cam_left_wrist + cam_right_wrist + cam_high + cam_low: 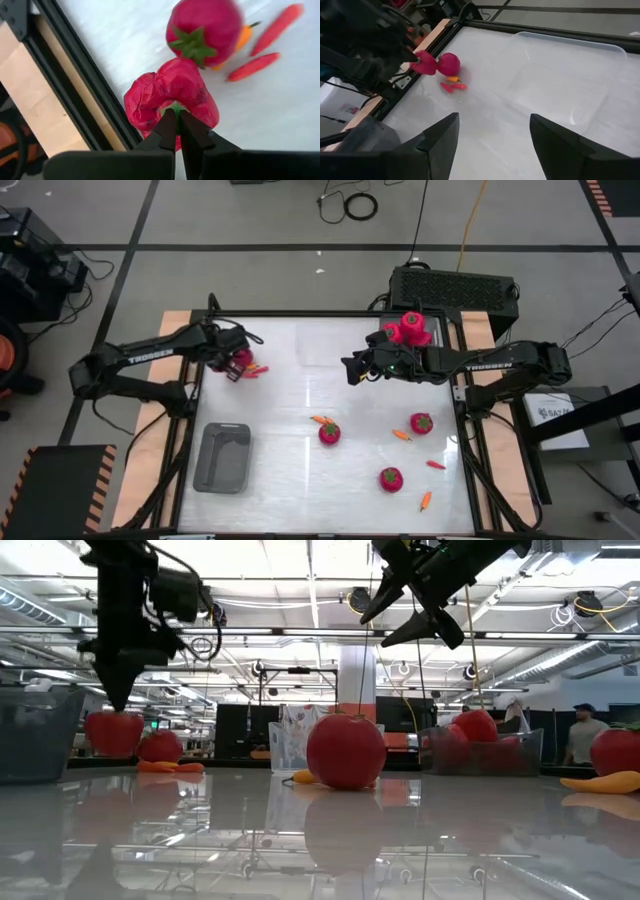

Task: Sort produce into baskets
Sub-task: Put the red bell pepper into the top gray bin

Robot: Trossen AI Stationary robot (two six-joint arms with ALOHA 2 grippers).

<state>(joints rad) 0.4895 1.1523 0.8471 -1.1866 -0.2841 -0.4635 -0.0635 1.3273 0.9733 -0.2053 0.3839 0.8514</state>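
My left gripper [236,366] is at the table's far left, shut on a dented red tomato [172,92]. A second tomato [202,30] and several small orange and red peppers [258,370] lie on the table right beside it. My right gripper [350,370] is open and empty, high over the table's far middle; it also shows in the low view [420,605]. One grey basket [222,457] stands empty at the near left. The other basket [432,338], at the far right, holds tomatoes [410,328]. My left gripper pinches the tomato's green top [176,106] between its two fingertips, coming from above and pointing down. The tomato hangs below the fingers [113,732], close over the table. Its underside is clear of the table.
Three tomatoes [329,433], [421,423], [390,478] lie on the table's right half among scattered peppers [402,435], [425,501]. A black box [455,285] stands behind the far-right basket. The table has a dark raised frame [75,80] along its edges. A person [583,735] stands in the room beyond.
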